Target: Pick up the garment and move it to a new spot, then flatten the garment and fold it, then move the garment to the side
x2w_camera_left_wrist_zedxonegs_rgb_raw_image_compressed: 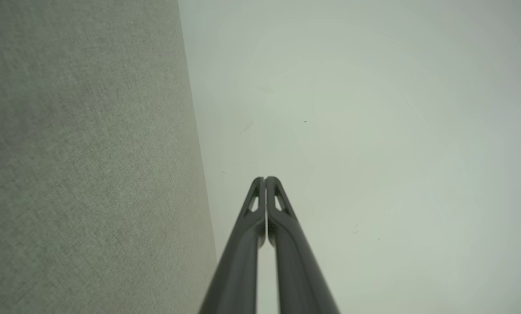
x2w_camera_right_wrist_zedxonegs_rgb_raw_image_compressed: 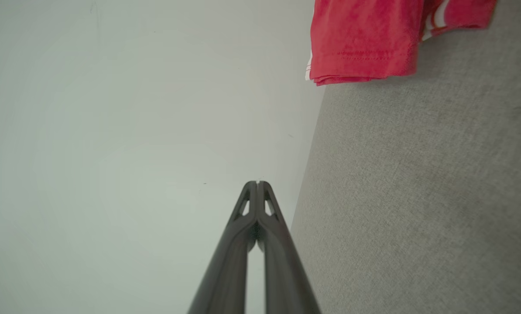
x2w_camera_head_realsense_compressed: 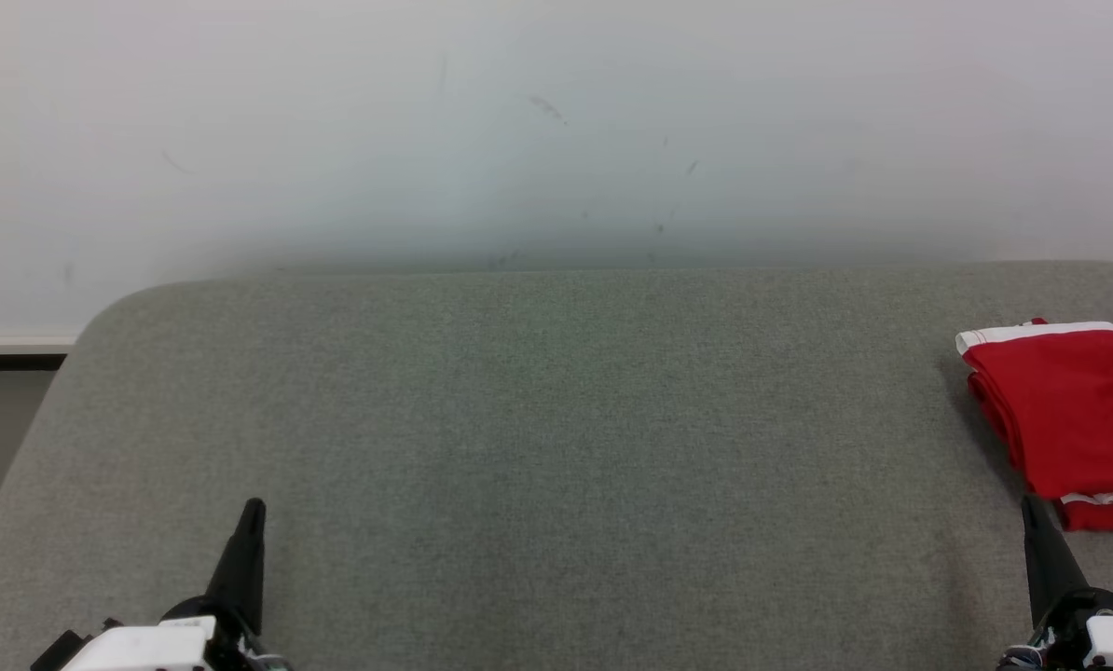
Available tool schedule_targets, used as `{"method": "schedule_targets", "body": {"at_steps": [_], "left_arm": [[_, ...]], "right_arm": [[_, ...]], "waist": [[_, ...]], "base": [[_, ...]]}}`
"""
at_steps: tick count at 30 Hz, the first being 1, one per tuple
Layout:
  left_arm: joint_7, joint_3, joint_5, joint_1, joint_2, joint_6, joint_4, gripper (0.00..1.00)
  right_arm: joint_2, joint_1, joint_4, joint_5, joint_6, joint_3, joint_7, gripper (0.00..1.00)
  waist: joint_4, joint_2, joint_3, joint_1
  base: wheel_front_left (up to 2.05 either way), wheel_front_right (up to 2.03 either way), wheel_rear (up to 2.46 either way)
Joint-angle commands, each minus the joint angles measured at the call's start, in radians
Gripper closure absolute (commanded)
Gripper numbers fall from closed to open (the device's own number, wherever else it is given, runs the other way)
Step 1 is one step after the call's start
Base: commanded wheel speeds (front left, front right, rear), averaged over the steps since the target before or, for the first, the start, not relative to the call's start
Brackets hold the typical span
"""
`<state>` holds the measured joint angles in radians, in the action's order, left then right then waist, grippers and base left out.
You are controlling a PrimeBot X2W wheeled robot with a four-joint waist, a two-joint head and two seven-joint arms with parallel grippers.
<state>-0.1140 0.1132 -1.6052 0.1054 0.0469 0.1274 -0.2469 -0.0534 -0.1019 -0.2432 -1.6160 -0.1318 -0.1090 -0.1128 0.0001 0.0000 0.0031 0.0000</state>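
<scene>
1. the right gripper sits at the lower right of the head view. its two long dark fingers are pressed together with nothing between them, and the right wrist view shows the tips meeting.
2. the left gripper sits at the lower left, its fingers likewise closed on nothing.
3. just past the right gripper's tip and a little to its right lies the folded red garment with white trim. it rests on the grey fabric-covered table at the table's right side. from the right wrist the fingers appear clear of the cloth, not touching it.
4. the garment's visible left edge runs away from the robot, leaning inward at the far end. its right part is cut off by the view's edge, so i cannot tell its full long axis.
5. the right arm is much the nearer, and the left gripper is well apart from the cloth, across the bare middle of the table.
6. judgement: the garment already looks folded and set aside, so any further move would fall to the right arm, reaching forward and slightly outward.
</scene>
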Motion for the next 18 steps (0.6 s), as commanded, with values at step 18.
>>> {"method": "schedule_targets", "body": {"at_steps": [18], "left_arm": [[-0.004, 0.002, -0.014, 0.007, 0.006, 0.006, 0.002, 1.0]], "right_arm": [[0.001, -0.011, -0.003, 0.001, 0.002, -0.006, -0.001, 1.0]], "waist": [[0.0, 0.0, 0.0, 0.0]], "base": [[0.0, 0.0, 0.0]]}}
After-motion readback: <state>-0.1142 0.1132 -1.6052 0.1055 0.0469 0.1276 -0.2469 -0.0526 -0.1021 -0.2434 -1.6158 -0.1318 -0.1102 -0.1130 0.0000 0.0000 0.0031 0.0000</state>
